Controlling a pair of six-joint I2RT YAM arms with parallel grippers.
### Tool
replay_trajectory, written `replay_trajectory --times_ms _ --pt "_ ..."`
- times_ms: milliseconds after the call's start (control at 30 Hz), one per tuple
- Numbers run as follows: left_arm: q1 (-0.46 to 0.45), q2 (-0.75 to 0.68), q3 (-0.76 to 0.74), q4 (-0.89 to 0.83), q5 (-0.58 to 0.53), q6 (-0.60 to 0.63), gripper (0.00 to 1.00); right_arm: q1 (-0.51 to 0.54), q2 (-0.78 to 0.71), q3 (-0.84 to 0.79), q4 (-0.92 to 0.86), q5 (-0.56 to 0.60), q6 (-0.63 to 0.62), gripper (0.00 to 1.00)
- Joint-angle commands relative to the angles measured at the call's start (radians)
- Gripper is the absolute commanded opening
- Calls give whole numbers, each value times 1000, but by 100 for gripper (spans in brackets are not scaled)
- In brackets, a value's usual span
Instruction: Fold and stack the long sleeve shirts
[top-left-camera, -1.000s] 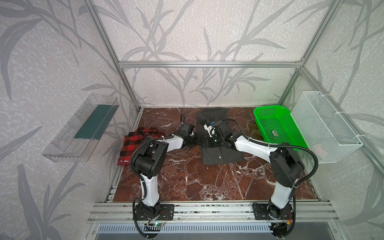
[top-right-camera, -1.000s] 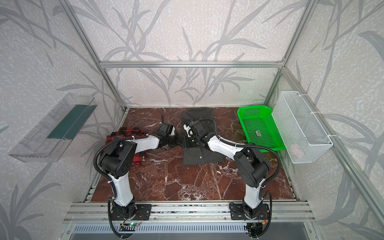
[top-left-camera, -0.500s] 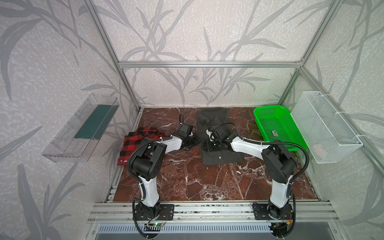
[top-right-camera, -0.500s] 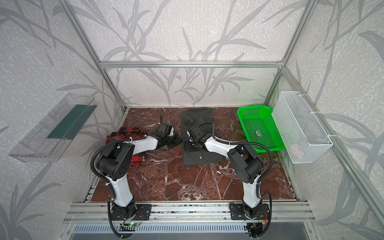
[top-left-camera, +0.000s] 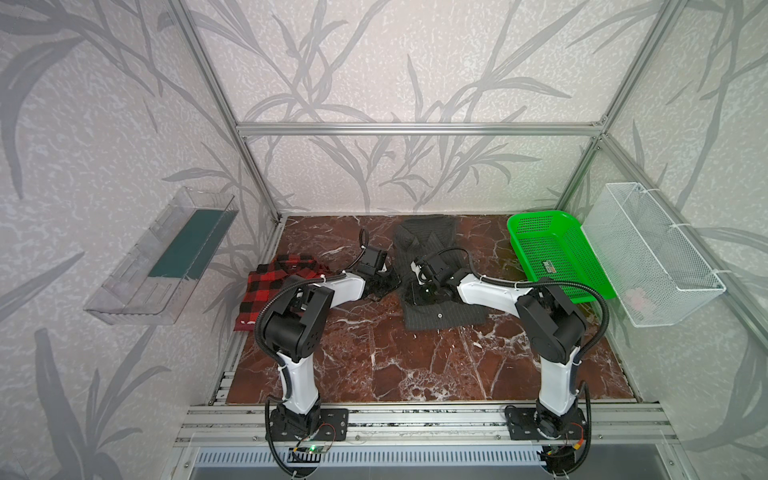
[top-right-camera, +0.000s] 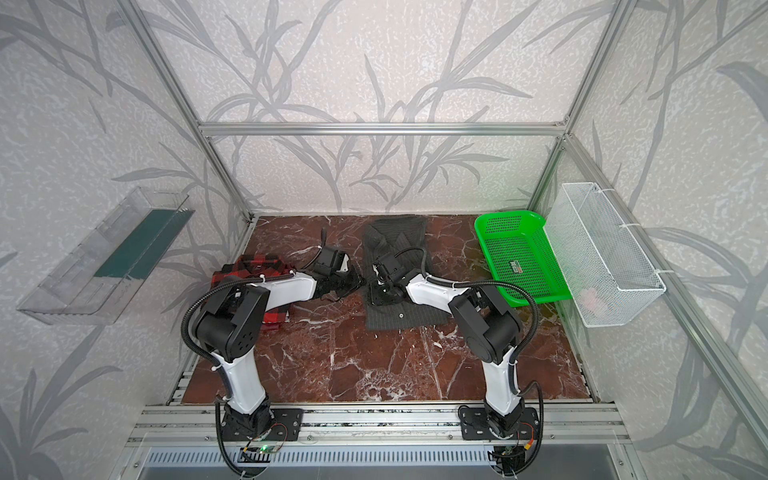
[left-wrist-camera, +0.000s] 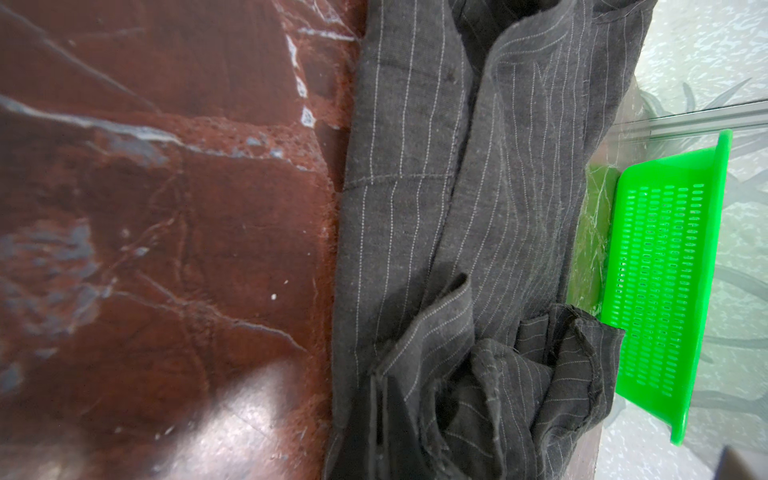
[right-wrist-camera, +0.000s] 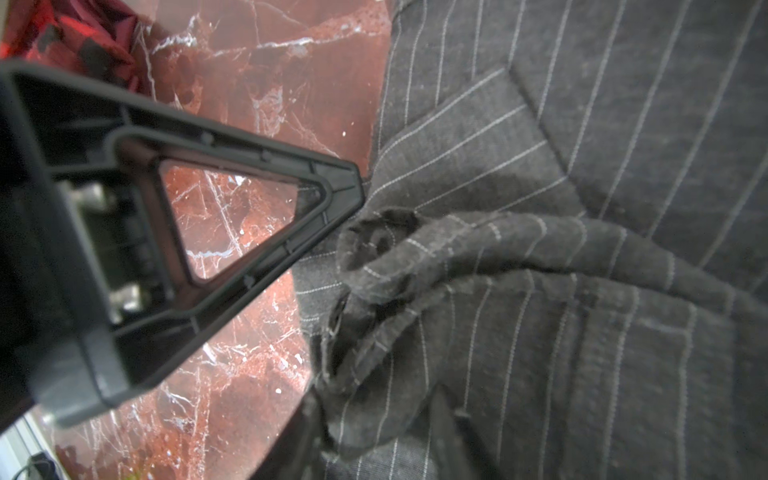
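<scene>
- The plaid shirt (top-left-camera: 268, 284) lies at the left edge of the bench (top-left-camera: 374, 357) as a compact pile, partly hidden behind the left arm. I judge that it is already folded, though not very neatly.
- The charcoal shirt (top-left-camera: 428, 241) lies in the middle of the bench toward the rear, with the collar end to the back wall and the button side up. It is well apart from the plaid one.
- Its body makes a long narrow strip, so the sides seem to be turned in. No fold across the body is made yet.
- The left tool (top-left-camera: 384, 284) is at the left border of the charcoal shirt and is closed. Dark cloth is bunched just beside it, but I cannot tell whether the tool pinches this cloth.
- The right tool (right-wrist-camera: 374, 299) is over the front half of the same shirt. Its jaws stand on both sides of a bunched sleeve (right-wrist-camera: 436, 249); I cannot tell whether they clamp it already.
- In my judgement, what is left is to lay this sleeve flat, fold the body across, and then put one shirt on the other. There is no stack yet.
- The task seems about half done.
</scene>
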Motion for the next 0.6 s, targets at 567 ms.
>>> replay_trajectory --times_ms 567 --pt "-46 -22 38 27 15 -46 0 -75 -205 -133 153 -79 -14 0"
